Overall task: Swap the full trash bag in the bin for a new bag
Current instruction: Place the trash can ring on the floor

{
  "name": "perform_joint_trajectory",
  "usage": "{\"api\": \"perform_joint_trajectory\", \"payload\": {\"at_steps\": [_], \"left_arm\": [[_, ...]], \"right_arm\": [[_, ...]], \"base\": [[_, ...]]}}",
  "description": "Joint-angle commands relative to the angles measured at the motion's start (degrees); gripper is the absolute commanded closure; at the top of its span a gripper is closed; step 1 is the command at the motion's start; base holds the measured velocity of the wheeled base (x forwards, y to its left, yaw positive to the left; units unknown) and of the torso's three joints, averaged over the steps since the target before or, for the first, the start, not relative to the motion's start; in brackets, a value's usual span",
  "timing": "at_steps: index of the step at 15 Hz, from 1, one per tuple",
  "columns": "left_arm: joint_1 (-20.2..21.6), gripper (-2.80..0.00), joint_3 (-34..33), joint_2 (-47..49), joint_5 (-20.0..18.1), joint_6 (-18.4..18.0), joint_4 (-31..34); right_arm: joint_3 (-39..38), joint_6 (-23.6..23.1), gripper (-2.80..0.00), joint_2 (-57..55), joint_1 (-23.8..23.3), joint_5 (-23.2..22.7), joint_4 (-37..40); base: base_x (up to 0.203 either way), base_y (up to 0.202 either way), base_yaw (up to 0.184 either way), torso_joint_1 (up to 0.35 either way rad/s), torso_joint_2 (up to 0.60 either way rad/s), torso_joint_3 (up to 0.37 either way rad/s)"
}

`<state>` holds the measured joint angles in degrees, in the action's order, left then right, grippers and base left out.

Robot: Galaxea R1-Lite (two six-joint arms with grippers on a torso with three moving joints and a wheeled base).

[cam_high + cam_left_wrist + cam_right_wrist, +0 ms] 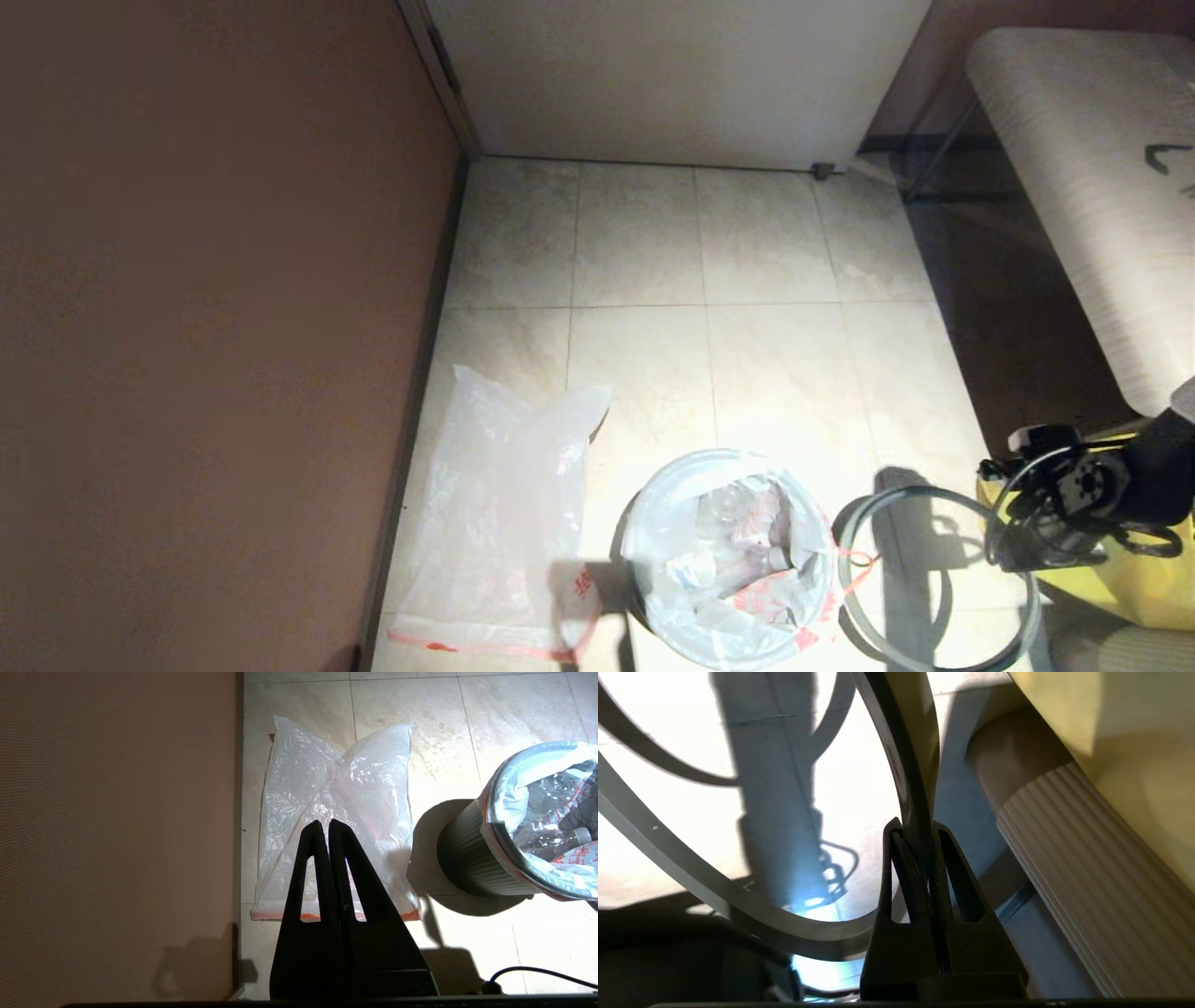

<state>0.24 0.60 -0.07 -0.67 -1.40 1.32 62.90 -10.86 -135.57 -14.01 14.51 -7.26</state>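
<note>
The bin point(472, 858), a grey ribbed wastebasket, stands on the tiles and holds the full trash bag point(738, 560), whose white film and red drawstring fold over the top, with clear bottles inside point(546, 812). Its grey hoop point(843, 597) is off the bin, just to the bin's right. My right gripper point(1013, 560) is shut on the hoop's far side; in the right wrist view the gripper point(915, 833) pinches the hoop's band point(915, 765). The new bag point(504, 523) lies flat by the wall. My left gripper point(323, 823) hangs shut and empty above the new bag point(336, 779).
A brown wall point(187, 327) runs along the left, close to the flat bag. A big yellow bag point(1139, 579) and a ribbed beige cushion point(1087, 882) sit right behind the right gripper. A pale bench point(1092, 187) stands at the back right and a white door point(672, 75) straight ahead.
</note>
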Motion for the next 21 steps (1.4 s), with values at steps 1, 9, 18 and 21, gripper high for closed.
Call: {"api": "perform_joint_trajectory", "payload": {"at_steps": [1, 9, 18, 21], "left_arm": [[0.0, 0.0, 0.0, -0.1, 0.0, 0.1, 0.0], [0.0, 0.0, 0.0, -0.1, 0.0, 0.1, 0.0], [0.0, 0.0, 0.0, -0.1, 0.0, 0.0, 0.0], [0.0, 0.0, 0.0, -0.1, 0.0, 0.0, 0.0]], "right_arm": [[0.2, -0.1, 0.0, -5.4, 1.5, 1.0, -1.6], [-0.4, 0.7, 0.0, -6.9, 7.4, 7.6, -0.2], [-13.2, 3.8, -2.8, 7.7, 8.9, 8.0, -1.3], [-20.5, 8.7, 0.0, 19.9, 11.6, 2.1, -1.1]], "base": [[0.0, 0.0, 0.0, 0.0, 0.0, 0.0], [0.0, 0.0, 0.0, 0.0, 0.0, 0.0], [0.0, 0.0, 0.0, 0.0, 0.0, 0.0], [0.0, 0.0, 0.0, 0.0, 0.0, 0.0]]}}
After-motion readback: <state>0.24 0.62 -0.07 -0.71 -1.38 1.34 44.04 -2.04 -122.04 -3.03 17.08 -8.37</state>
